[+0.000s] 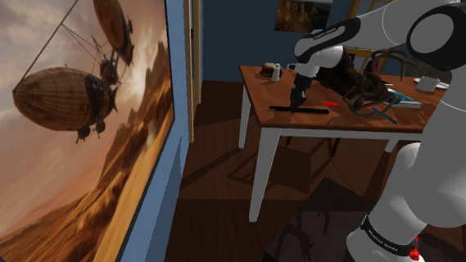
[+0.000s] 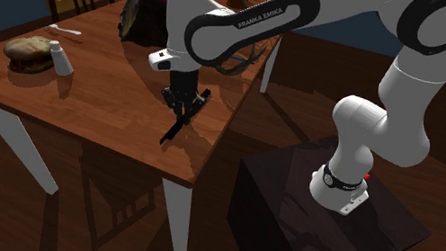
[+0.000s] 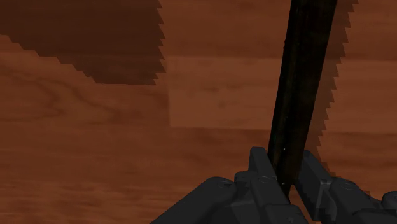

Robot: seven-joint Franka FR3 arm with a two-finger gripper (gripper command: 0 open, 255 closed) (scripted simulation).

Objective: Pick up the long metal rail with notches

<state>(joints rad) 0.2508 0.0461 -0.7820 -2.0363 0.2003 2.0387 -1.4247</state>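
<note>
gripper point(image 3: 286, 167) fingers clamped on the long dark rail point(image 3: 306, 76) | rail's over the wooden table point(image 2: 97, 101) | bread loaf point(image 2: 27, 53) at gripper's 9 o'clock, second exterior view

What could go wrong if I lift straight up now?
The long dark rail runs far out ahead of the gripper, whose fingers seem to clasp only its narrow sides, so it may swing or slip once it is lifted. It also lies close to the table edge, so a slip could drop it to the floor.
</note>
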